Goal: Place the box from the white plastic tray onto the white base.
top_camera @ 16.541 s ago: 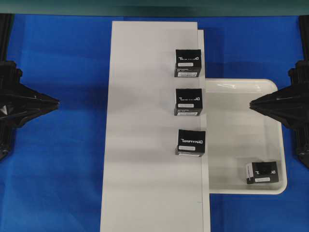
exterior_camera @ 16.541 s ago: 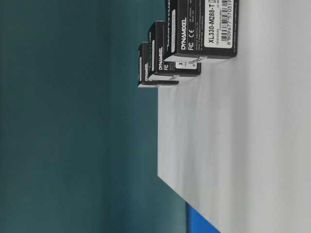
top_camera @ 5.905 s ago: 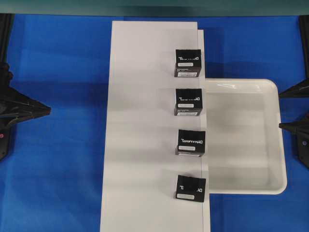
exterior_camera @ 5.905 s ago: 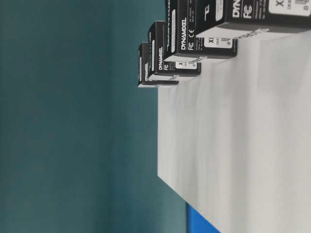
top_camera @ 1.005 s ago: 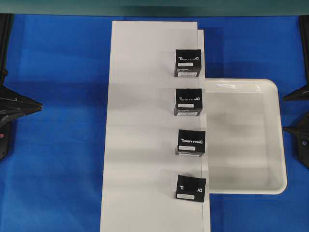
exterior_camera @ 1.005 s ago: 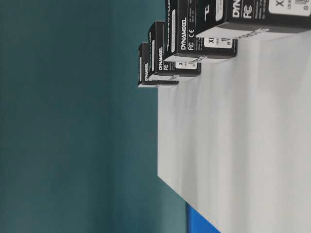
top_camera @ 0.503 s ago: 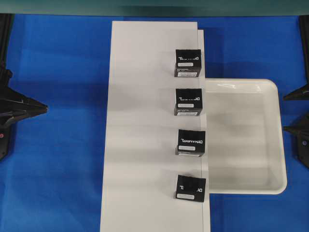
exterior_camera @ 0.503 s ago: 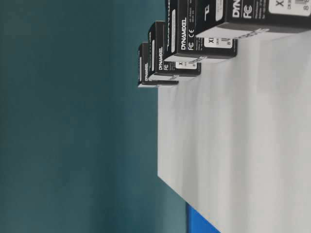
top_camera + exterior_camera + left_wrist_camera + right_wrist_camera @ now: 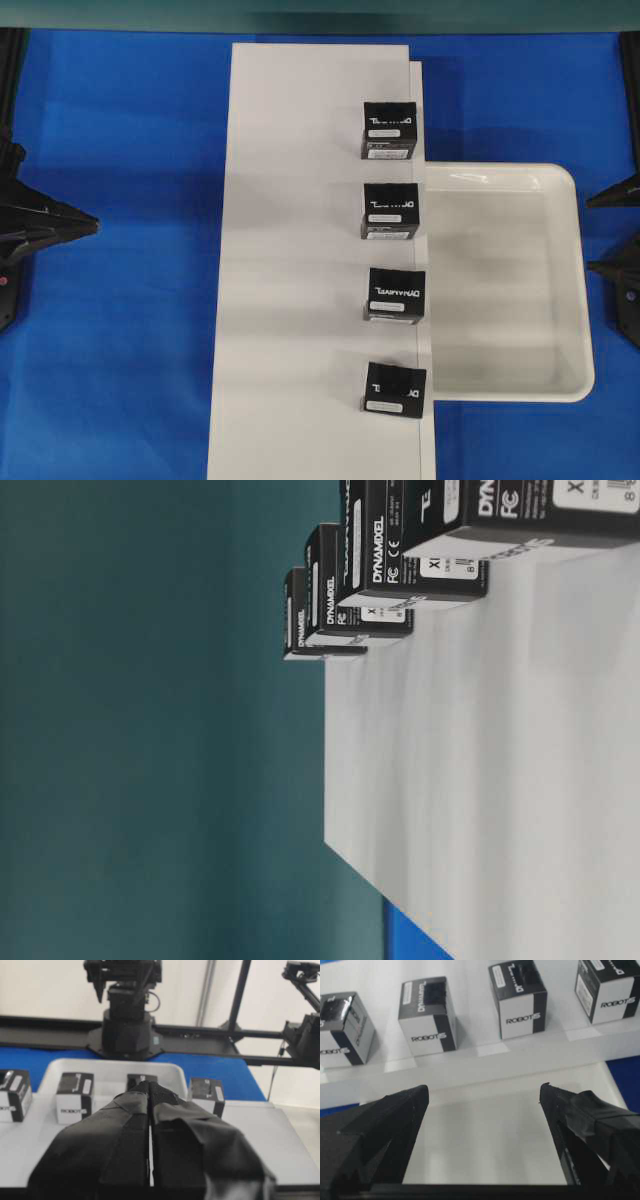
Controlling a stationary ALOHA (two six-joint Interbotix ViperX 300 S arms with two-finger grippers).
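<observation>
The box (image 9: 394, 388) stands on the white base (image 9: 300, 300), last in a row of black boxes along its right edge. It is also the rightmost box (image 9: 206, 1094) in the left wrist view, the leftmost box (image 9: 340, 1030) in the right wrist view and the nearest box (image 9: 520, 515) at table level. The white plastic tray (image 9: 585, 300) holds nothing. My left gripper (image 9: 95, 226) is shut and empty, left of the base, tips together (image 9: 150, 1085). My right gripper (image 9: 592, 233) is open just past the tray's right side (image 9: 484, 1091), holding nothing.
Three other black boxes with white lettering (image 9: 389, 130) (image 9: 389, 211) (image 9: 396, 295) stand on the base above the box. Blue cloth (image 9: 130, 350) covers the table around the base and the tray. The tray's floor (image 9: 485, 1140) lies in front of the right fingers.
Since the earliest frames the box has gone from the tray's near right corner onto the base. Over the last second both my grippers stayed put.
</observation>
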